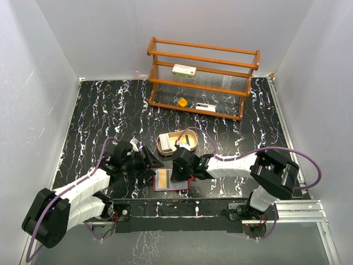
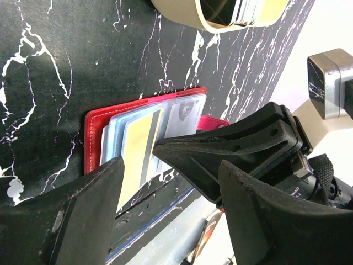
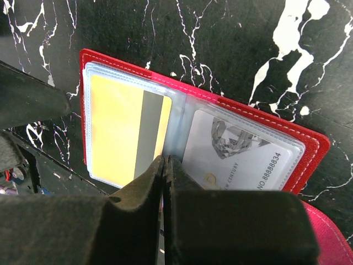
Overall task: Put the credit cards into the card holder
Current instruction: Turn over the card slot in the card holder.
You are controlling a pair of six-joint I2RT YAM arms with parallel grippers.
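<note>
The right end effector (image 3: 165, 163) has its fingers pressed together over the middle fold of the card holder (image 3: 253, 113); a clear pocket leaf may be caught between them, but the view is too tight to be sure. Its arm reaches in low from the right. The left end effector (image 2: 172, 163) hangs just beside it with its fingers spread wide and nothing gripped, and the right arm's finger blocks the gap between them.

The holder lies open on the surface (image 1: 105, 110) near the arm bases. The right wrist view shows a yellow card (image 3: 113, 130) in one pocket and a grey card (image 3: 237, 152) in the other. Just beyond sits a tan tray (image 2: 176, 11) holding more cards (image 2: 245, 6). The top view shows a wooden rack (image 1: 204, 58) at the back.
</note>
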